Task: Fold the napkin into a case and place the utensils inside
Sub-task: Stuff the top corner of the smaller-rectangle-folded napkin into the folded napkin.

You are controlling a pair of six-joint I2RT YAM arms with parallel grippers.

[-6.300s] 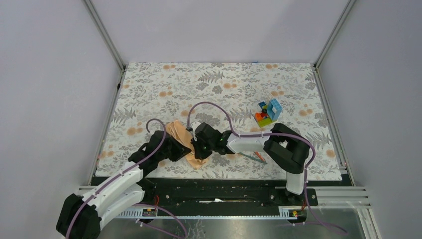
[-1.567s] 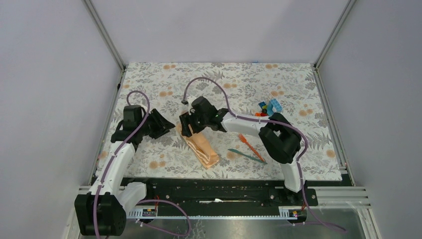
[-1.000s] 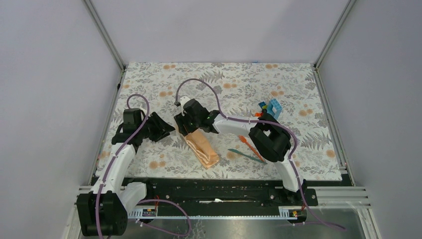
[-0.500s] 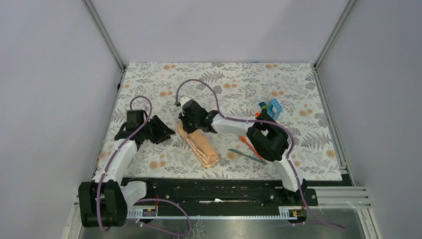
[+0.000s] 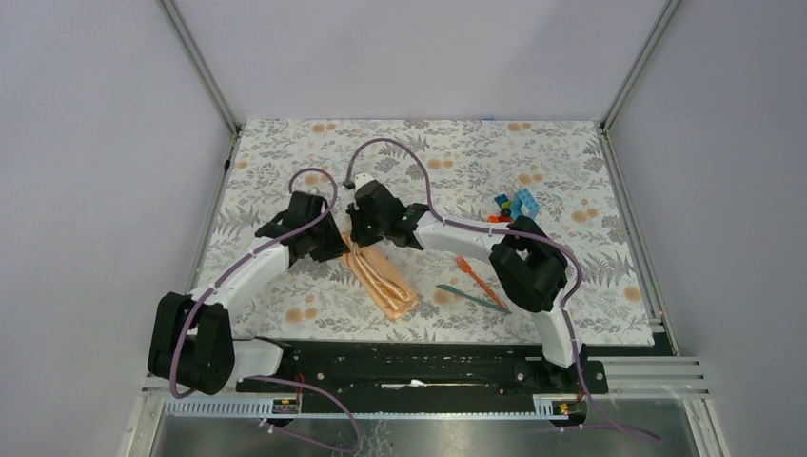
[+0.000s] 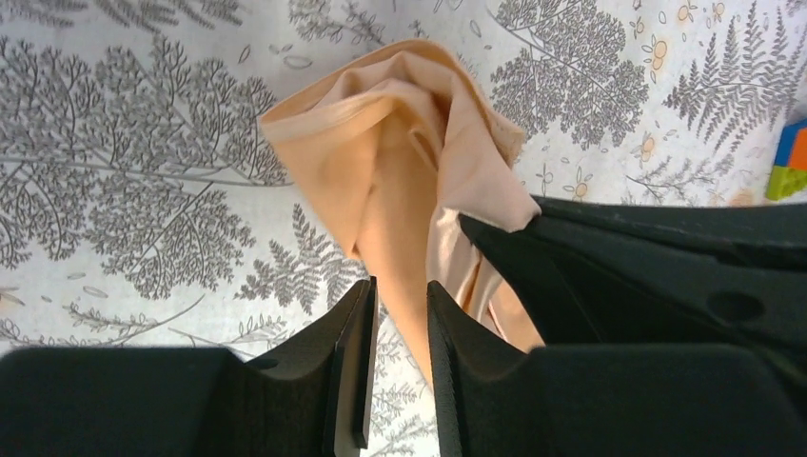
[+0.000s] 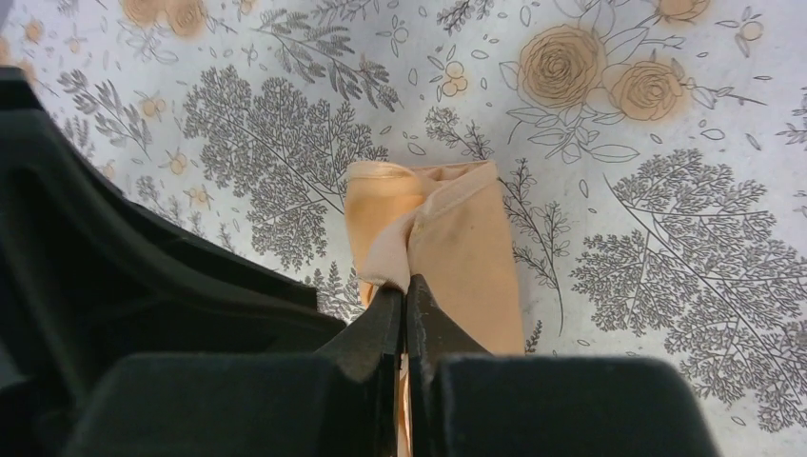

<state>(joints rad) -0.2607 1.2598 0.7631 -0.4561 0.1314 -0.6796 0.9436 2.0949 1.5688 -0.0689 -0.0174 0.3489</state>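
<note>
The peach-orange napkin (image 5: 383, 278) lies on the floral mat as a long narrow folded packet, running from centre toward the near edge. My right gripper (image 5: 361, 236) is at its far end, shut on an upper layer of cloth (image 7: 385, 257), lifting it so the end gapes (image 6: 409, 143). In its own view the right gripper (image 7: 406, 290) has its jaws pressed together. My left gripper (image 5: 335, 249) is just left of that end; its jaws (image 6: 400, 286) stand narrowly apart, with a lower cloth layer showing between them. The orange utensil (image 5: 468, 270) and the teal utensil (image 5: 473, 297) lie on the mat to the right.
A cluster of multicoloured toy blocks (image 5: 512, 208) stands at the back right; a corner of it shows in the left wrist view (image 6: 788, 162). The floral mat (image 5: 428, 162) covers the table. The right gripper's body (image 6: 666, 276) crowds the left gripper.
My left arm has moved away from the near edge, up to the napkin's far end. The right gripper has stayed at that end, holding the cloth.
</note>
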